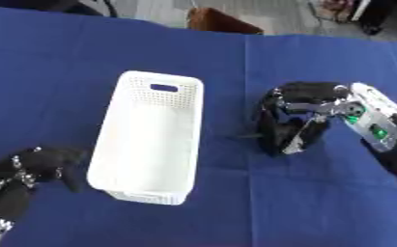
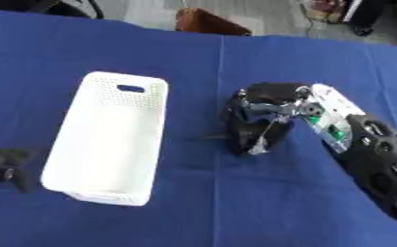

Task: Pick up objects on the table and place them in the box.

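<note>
In the left eye view a white box (image 1: pixel 150 140) with perforated walls and a handle slot at its far end stands on the blue-covered tabletop (image 1: pixel 58 67), a little left of centre, its long axis running away from the camera. Nothing shows inside it. The right hand (image 1: pixel 290 118) comes in from the right edge and rests on the cloth just right of the box, apart from it. Its fingers are curled downward with their tips at the cloth. A thin dark shape pokes out at the tips on the side facing the box, too small to make out, so whether the hand pinches anything cannot be told. The left hand (image 1: pixel 41 166) sits at the lower left, close beside the near left corner of the box; its fingers look loosely bent and hold nothing.

In the right eye view the same layout sits shifted leftward. The right hand (image 2: pixel 261 120) shows more of its silver and green wrist and black forearm. Its fingers again point down to the cloth, near the box's right wall but not touching. The left hand (image 2: pixel 3 164) shows only partly at the left edge, beside the box's near left corner.
</note>
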`<state>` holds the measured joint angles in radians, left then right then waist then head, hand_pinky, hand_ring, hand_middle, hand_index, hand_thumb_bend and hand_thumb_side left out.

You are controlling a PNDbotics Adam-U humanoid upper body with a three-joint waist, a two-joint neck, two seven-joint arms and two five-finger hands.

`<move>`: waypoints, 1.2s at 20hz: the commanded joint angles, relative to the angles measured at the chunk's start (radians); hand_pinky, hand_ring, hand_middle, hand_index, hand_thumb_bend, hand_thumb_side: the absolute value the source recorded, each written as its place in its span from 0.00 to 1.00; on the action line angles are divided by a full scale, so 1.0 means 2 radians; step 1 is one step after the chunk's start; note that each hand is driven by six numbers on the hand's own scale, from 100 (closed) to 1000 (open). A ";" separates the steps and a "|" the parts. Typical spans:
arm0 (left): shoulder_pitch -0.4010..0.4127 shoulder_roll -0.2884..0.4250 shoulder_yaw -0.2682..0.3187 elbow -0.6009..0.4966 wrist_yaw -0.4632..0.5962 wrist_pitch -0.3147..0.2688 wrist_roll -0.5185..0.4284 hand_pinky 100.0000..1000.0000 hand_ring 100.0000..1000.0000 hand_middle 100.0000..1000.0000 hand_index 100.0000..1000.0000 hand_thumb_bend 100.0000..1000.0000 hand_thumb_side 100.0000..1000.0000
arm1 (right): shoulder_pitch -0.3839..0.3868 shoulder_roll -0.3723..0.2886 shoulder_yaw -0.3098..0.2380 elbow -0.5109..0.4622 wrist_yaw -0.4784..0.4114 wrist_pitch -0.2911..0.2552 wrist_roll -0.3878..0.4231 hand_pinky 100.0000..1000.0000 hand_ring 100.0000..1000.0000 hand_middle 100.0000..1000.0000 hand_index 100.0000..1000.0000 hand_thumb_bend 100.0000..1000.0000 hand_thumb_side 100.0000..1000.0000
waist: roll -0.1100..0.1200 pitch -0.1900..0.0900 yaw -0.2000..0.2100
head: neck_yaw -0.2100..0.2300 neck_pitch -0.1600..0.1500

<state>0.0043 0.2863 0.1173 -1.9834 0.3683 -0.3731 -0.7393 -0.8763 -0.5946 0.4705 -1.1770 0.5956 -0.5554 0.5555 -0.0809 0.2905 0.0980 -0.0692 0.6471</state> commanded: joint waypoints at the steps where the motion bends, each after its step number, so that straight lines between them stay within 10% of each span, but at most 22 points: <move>1: -0.002 0.008 0.000 -0.008 0.000 -0.083 -0.084 0.50 0.84 0.72 0.83 0.00 0.54 | -0.004 -0.008 -0.007 -0.009 -0.002 -0.176 0.176 0.06 0.22 0.35 0.55 0.43 0.17 | 0.001 -0.007 0.000 | -0.005 -0.003; 19: -0.002 0.007 0.001 -0.008 -0.002 -0.084 -0.084 0.50 0.83 0.71 0.83 0.00 0.54 | -0.003 -0.010 -0.019 -0.025 -0.033 -0.176 0.176 0.00 0.09 0.20 0.42 0.39 0.24 | 0.001 -0.006 0.001 | -0.005 -0.004; 24: -0.001 0.007 0.001 -0.008 -0.002 -0.085 -0.084 0.50 0.83 0.71 0.83 0.00 0.54 | -0.005 -0.012 -0.028 -0.031 -0.062 -0.176 0.176 0.00 0.00 0.00 0.22 0.08 0.15 | 0.002 -0.006 0.000 | -0.005 -0.004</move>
<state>0.0038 0.2863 0.1173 -1.9834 0.3683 -0.3717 -0.7406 -0.8733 -0.5951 0.4326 -1.2183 0.4896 -0.5554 0.5555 -0.0819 0.2918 0.0999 -0.0693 0.6470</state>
